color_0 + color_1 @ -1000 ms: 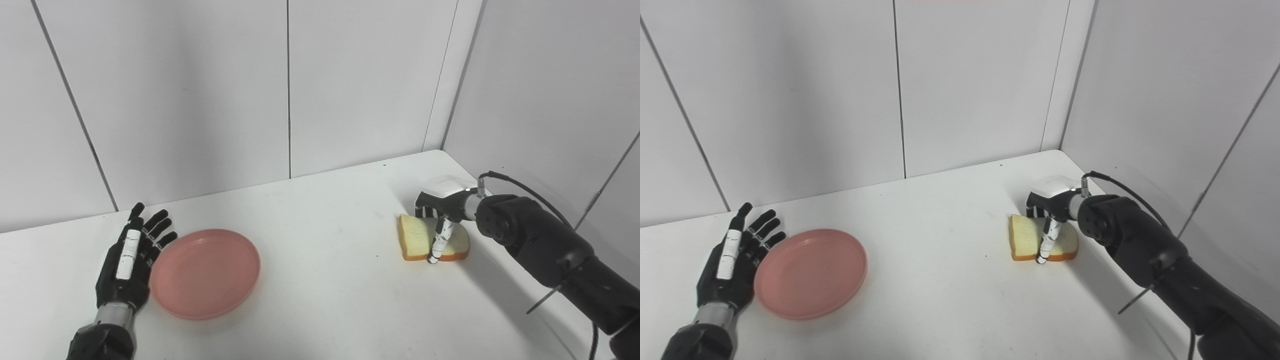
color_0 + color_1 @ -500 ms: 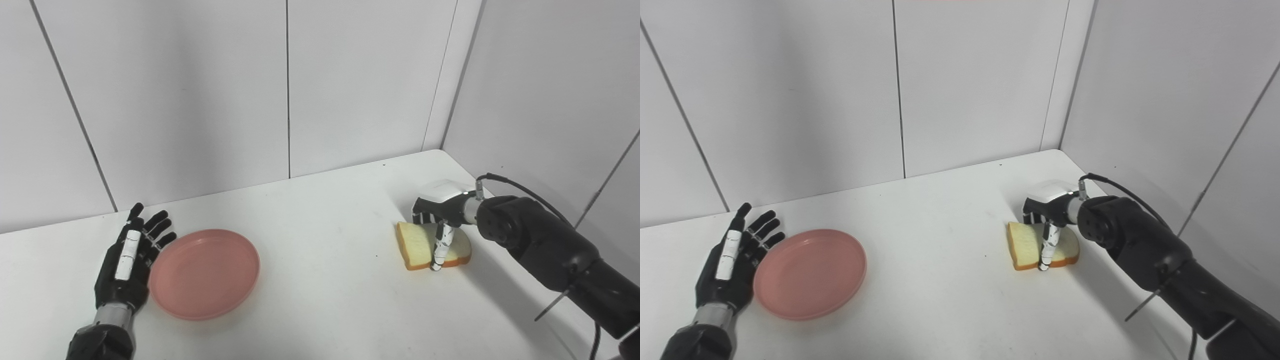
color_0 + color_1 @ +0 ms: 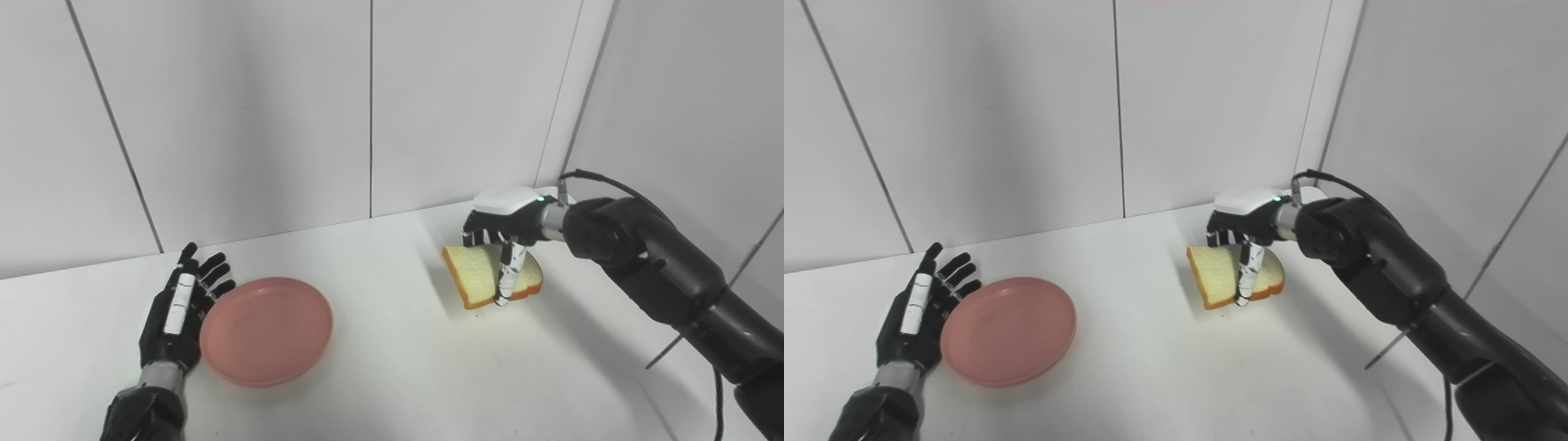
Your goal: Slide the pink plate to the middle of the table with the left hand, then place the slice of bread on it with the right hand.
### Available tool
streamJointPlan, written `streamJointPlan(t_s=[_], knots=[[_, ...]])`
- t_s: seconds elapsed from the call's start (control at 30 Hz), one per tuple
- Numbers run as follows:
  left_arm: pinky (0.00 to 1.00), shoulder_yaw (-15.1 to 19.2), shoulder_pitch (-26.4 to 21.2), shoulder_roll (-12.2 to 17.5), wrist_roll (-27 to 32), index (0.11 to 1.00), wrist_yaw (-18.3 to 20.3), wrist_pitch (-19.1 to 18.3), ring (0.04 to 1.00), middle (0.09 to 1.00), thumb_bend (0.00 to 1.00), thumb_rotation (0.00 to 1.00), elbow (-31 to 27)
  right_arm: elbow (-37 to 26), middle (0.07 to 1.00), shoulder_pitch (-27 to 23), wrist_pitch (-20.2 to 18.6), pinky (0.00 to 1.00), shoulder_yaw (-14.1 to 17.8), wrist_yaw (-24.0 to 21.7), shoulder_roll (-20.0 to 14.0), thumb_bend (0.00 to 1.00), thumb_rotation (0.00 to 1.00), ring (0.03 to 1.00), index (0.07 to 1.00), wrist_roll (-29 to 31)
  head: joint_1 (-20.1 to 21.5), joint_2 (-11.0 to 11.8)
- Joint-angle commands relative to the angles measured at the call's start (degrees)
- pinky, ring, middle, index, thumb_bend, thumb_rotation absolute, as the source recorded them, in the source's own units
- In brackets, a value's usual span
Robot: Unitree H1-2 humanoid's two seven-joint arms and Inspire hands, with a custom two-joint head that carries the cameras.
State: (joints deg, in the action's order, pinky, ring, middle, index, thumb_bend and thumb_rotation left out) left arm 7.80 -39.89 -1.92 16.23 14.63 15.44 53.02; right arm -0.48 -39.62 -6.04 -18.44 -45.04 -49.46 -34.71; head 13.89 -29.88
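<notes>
A: Where do you see the slice of bread (image 3: 484, 275) now?

B: You see it in the right hand (image 3: 505, 236), on the right part of the white table (image 3: 392, 367). The hand is clamped on it: the thumb (image 3: 507, 275) crosses the front face of the slice and the other fingers (image 3: 481, 236) curl over its top edge from behind. The slice is tilted, with its pale face toward the camera and the brown crust along the lower edge. It is lifted off the table, and a soft shadow lies under it.

A: And the pink plate (image 3: 266, 331)?

B: It lies flat on the left part of the table, well apart from the bread. Nothing is on it. It is not in the middle of the table; it is clearly to the left of the centre.

A: What does the left hand (image 3: 177, 318) do?

B: You find it just beside the left rim of the plate, with the palm side turned to the plate. Its fingers (image 3: 208, 275) are spread apart and straight, pointing away toward the wall (image 3: 245, 110), and it holds nothing. I cannot tell if it touches the rim or only stands next to it.

A: And the right arm (image 3: 661, 275)?

B: It comes in from the lower right, and a black cable (image 3: 600, 180) runs over the wrist.
</notes>
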Motion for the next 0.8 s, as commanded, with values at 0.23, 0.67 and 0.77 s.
streamJointPlan(t_s=[0.23,0.67,0.77], knots=[[0.73,-0.88,1.7,-2.85,-1.59,0.927,-1.36,1.74,0.817,0.805,0.85,0.64,4.83,2.2,0.571,-9.66,3.36,0.42,-3.35,0.77,7.89,0.78,0.31,0.483,0.672,-1.66,-6.2,0.82],[0.71,-1.0,1.1,-5.04,-2.97,0.923,-2.56,6.05,0.803,0.806,0.82,0.64,9.25,12.25,0.53,-14.31,4.22,0.34,-3.27,5.28,20.19,0.79,0.29,0.424,0.671,1.11,-13.05,1.37],[0.7,-0.87,1.18,-5.0,-3.11,0.93,-2.72,6.32,0.799,0.805,0.8,0.64,9.65,14.32,0.51,-15.52,4.94,0.35,-3.37,5.74,22.12,0.8,0.3,0.418,0.657,2.14,-14.55,1.65]])
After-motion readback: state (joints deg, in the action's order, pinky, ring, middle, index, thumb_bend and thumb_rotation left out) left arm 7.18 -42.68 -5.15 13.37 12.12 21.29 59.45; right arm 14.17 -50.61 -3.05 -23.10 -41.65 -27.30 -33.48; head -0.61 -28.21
